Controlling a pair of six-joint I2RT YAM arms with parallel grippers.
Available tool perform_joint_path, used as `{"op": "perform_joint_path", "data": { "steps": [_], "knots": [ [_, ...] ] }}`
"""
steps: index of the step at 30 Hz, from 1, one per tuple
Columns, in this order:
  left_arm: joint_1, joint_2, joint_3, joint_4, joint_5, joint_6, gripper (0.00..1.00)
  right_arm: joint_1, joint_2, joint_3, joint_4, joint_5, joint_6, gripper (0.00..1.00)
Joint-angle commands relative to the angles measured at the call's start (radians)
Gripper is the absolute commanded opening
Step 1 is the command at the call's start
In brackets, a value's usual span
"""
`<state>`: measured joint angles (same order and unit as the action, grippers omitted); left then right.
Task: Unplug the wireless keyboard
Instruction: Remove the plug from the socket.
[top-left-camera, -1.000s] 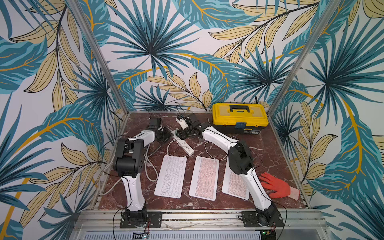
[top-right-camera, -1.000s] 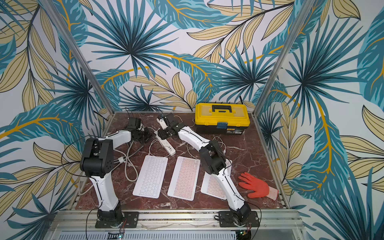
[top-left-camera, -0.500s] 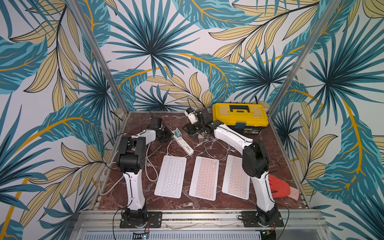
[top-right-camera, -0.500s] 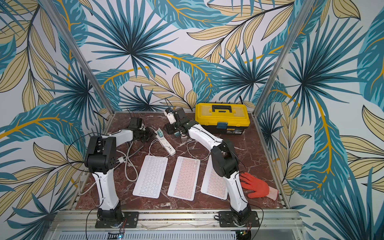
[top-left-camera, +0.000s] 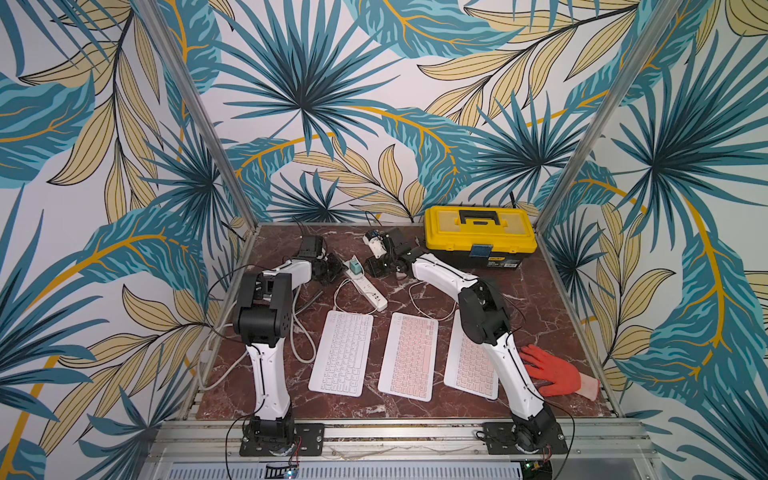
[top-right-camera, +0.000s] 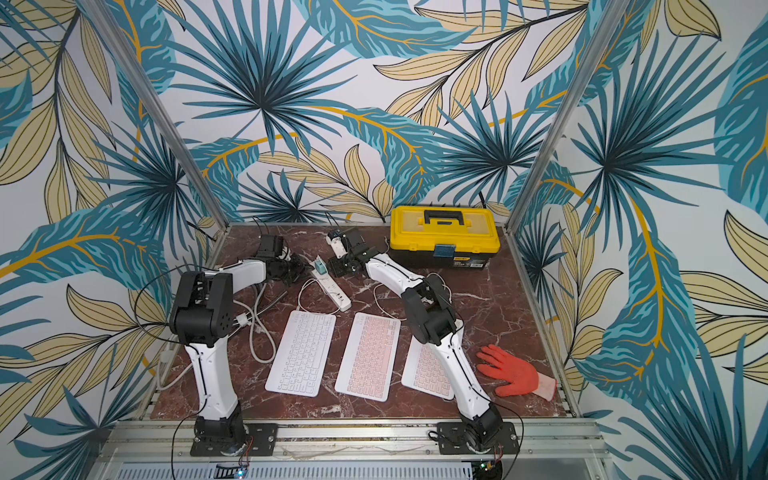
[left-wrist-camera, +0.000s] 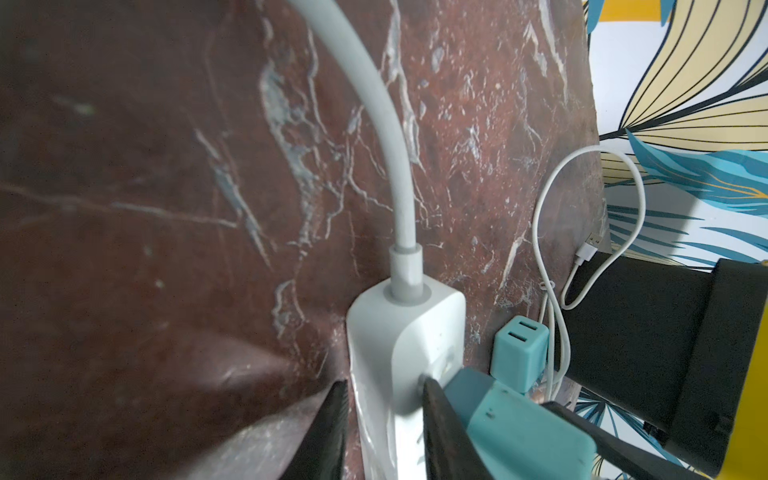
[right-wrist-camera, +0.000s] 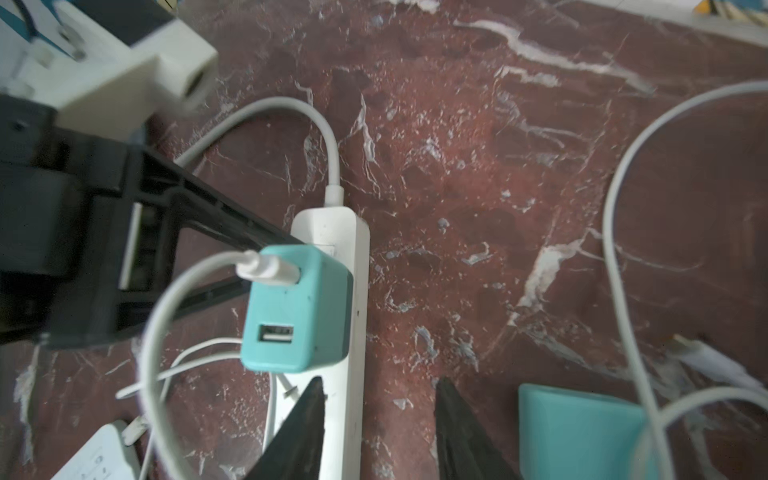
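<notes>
Three keyboards lie in a row: a white one (top-left-camera: 340, 357), a pink-keyed one (top-left-camera: 409, 361), and a third (top-left-camera: 473, 365) partly under my right arm. Behind them a white power strip (top-left-camera: 368, 289) carries a teal charger (right-wrist-camera: 299, 307) with a white USB plug (right-wrist-camera: 268, 268) in it. Its thin cable loops toward the white keyboard. My left gripper (left-wrist-camera: 384, 415) is part open at the strip's cable end, beside the charger. My right gripper (right-wrist-camera: 382, 415) hangs open just above the strip, short of the charger, with nothing held.
A second teal charger (right-wrist-camera: 582, 432) lies loose on the marble beside the strip, with a loose white cable (left-wrist-camera: 588, 249) around it. A yellow toolbox (top-left-camera: 478, 237) stands at the back right. A red glove (top-left-camera: 552, 372) lies front right. Thick white cables (top-left-camera: 303, 332) trail by the left arm.
My right arm swung off to the right and has come back over the strip by the charger. Both grippers have narrowed. The left arm has stayed at the strip's end.
</notes>
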<state>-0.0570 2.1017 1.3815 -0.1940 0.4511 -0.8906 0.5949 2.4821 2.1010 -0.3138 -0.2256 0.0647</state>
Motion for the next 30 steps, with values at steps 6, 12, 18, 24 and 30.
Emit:
{"op": "perform_joint_path", "data": {
  "steps": [6, 12, 18, 24, 30],
  "knots": [
    [0.003, 0.017, -0.07, -0.022, -0.006, -0.008, 0.29, 0.05, 0.029, 0.051, 0.0, -0.018, -0.007, 0.47],
    [-0.006, 0.002, -0.095, -0.02, -0.002, -0.007, 0.28, 0.055, 0.08, 0.144, -0.034, 0.042, 0.029, 0.49],
    [-0.012, -0.007, -0.132, -0.006, 0.004, -0.009, 0.28, 0.055, 0.168, 0.314, -0.153, 0.049, 0.034, 0.47],
    [-0.023, -0.011, -0.139, -0.005, 0.014, -0.008, 0.29, 0.054, 0.176, 0.33, -0.203, 0.067, 0.046, 0.52],
    [-0.029, 0.007, -0.148, -0.005, 0.011, -0.013, 0.29, 0.054, 0.194, 0.358, -0.2, 0.091, 0.083, 0.49]
  ]
}}
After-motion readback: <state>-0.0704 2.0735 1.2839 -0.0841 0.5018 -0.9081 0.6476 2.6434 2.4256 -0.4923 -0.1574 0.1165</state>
